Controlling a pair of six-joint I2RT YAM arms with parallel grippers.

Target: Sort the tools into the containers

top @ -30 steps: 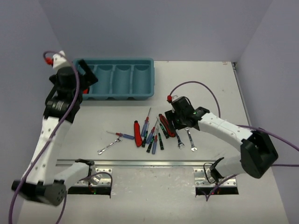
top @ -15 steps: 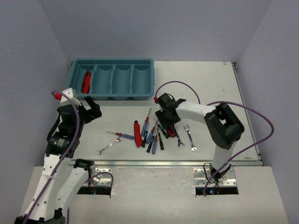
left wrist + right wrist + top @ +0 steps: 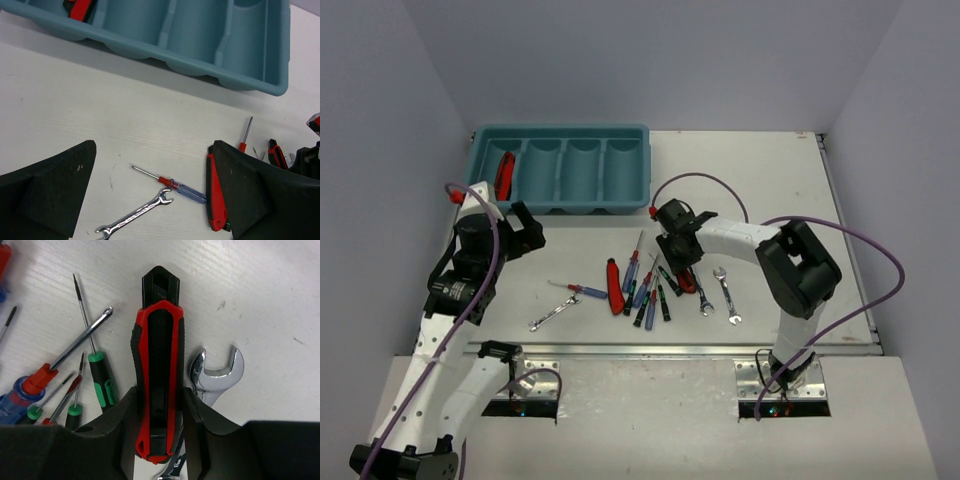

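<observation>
Right hand (image 3: 160,396) has closed onto the red-and-black cutter (image 3: 157,340).

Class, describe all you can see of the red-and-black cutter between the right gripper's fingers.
The red-and-black cutter is a long, slim tool with a red plastic-looking shell, a black strip down its middle, black side grips and a black notched nose. It lies flat on the white table, nose pointing away from the wrist camera. The right gripper has its fingers against both sides near the rear end. A silver wrench lies close beside it; contact is unclear.
</observation>
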